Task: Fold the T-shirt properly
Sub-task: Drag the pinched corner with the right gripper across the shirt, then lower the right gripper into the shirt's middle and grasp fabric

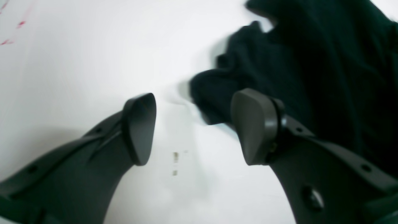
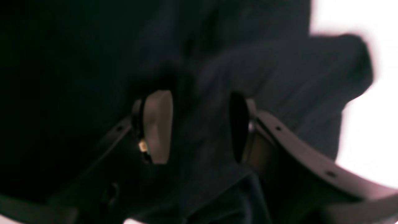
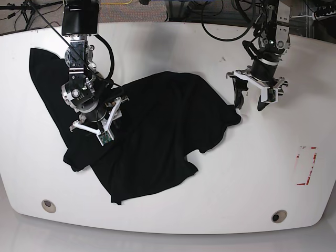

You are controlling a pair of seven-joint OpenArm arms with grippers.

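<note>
The black T-shirt (image 3: 157, 126) lies crumpled and spread over the left and middle of the white table (image 3: 262, 173). In the base view my right gripper (image 3: 97, 118) is in the air above its left part. The right wrist view shows that gripper (image 2: 200, 124) with its jaws apart and dark T-shirt fabric (image 2: 279, 77) under and between them. My left gripper (image 3: 250, 105) hangs open just right of the shirt's right edge. In the left wrist view the left gripper (image 1: 194, 118) has nothing between its fingers, and the T-shirt (image 1: 311, 62) lies beside the right finger.
A red outlined rectangle (image 3: 307, 165) is marked on the table at the right. Two round holes (image 3: 48, 206) (image 3: 279, 216) sit near the front edge. Cables and stands crowd the far side behind the table.
</note>
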